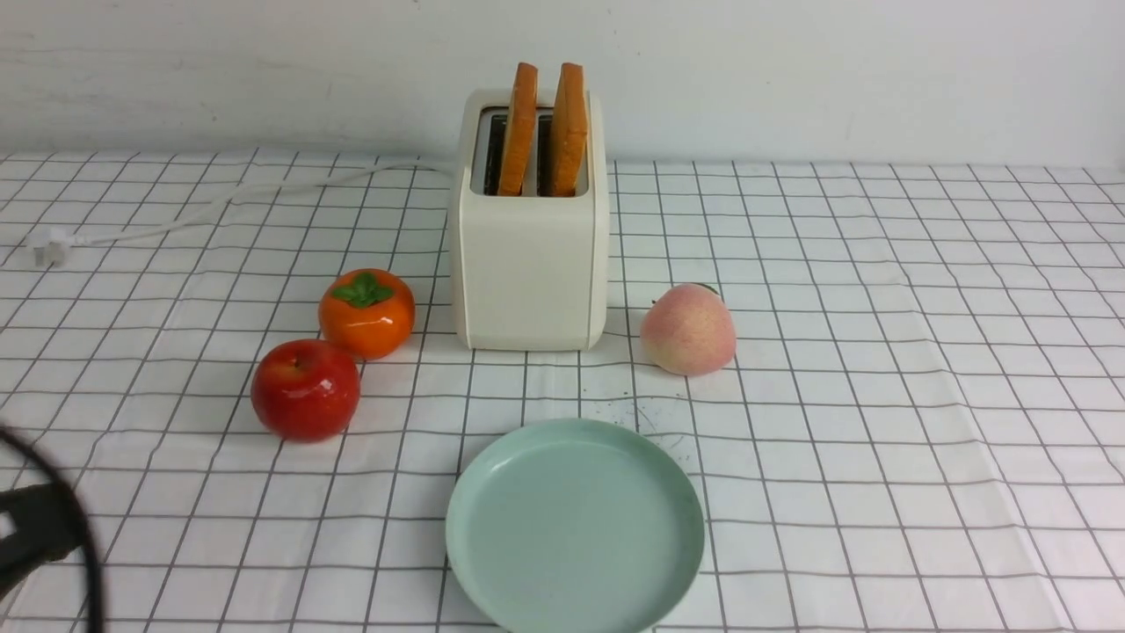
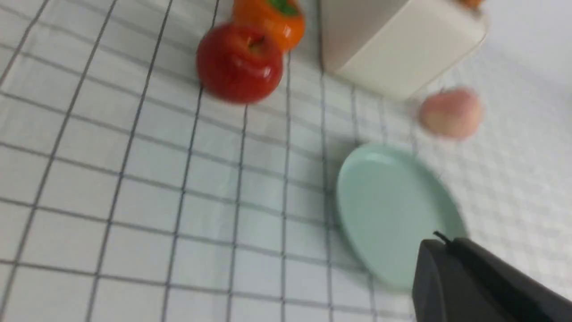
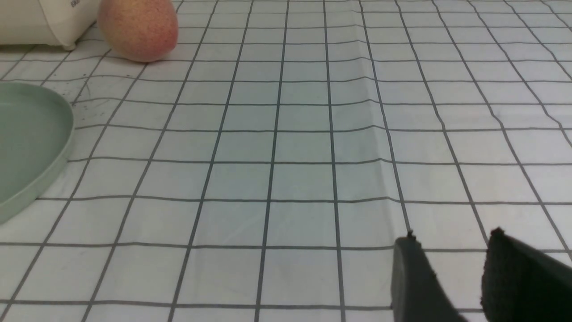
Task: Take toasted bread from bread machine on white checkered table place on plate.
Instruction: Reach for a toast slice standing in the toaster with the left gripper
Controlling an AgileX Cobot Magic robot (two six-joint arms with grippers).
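Observation:
Two slices of toasted bread (image 1: 518, 127) (image 1: 569, 127) stand upright in the slots of the cream-white bread machine (image 1: 527, 264) at the back middle of the white checkered table (image 1: 879, 352). The mint-green plate (image 1: 576, 527) lies bare in front of it. In the left wrist view my left gripper (image 2: 440, 241) is shut on nothing, hovering high, well to the left of the plate (image 2: 389, 210). My right gripper (image 3: 452, 241) is open and holds nothing. It sits low over bare cloth, to the right of the plate (image 3: 44, 147).
A red apple (image 1: 306, 389) and an orange persimmon (image 1: 366, 312) sit left of the bread machine, and a peach (image 1: 688, 329) sits on its right. The white cord and plug (image 1: 51, 246) trail to the far left. A dark part of my left arm (image 1: 35, 527) shows at the lower left.

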